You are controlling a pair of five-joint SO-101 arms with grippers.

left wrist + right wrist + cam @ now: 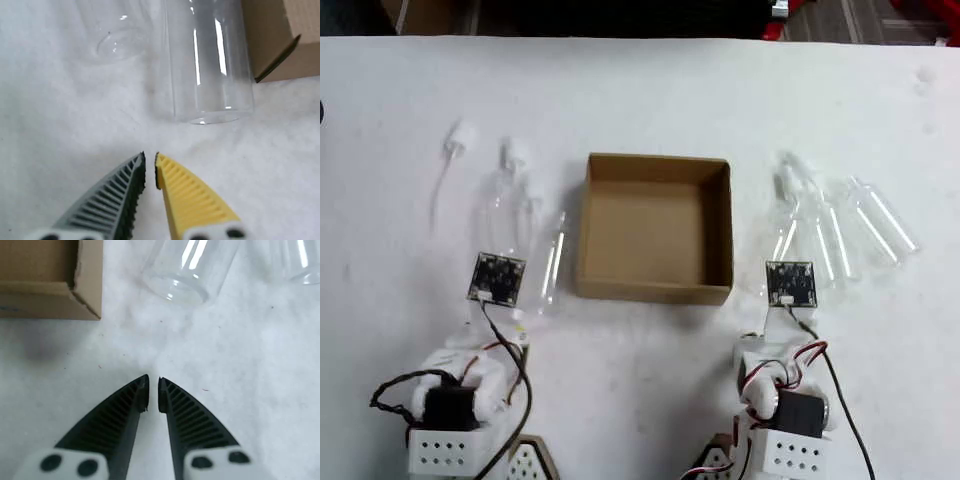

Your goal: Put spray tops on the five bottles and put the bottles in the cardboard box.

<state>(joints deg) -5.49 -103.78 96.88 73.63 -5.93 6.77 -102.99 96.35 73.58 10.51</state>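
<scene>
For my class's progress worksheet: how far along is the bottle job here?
Done: nothing packed; the cardboard box is empty. In hand: nothing; the left claw and right claw are shut above the table. Left: bottles lie both sides of the box, capped or not I cannot tell, and one loose spray top lies apart.
</scene>
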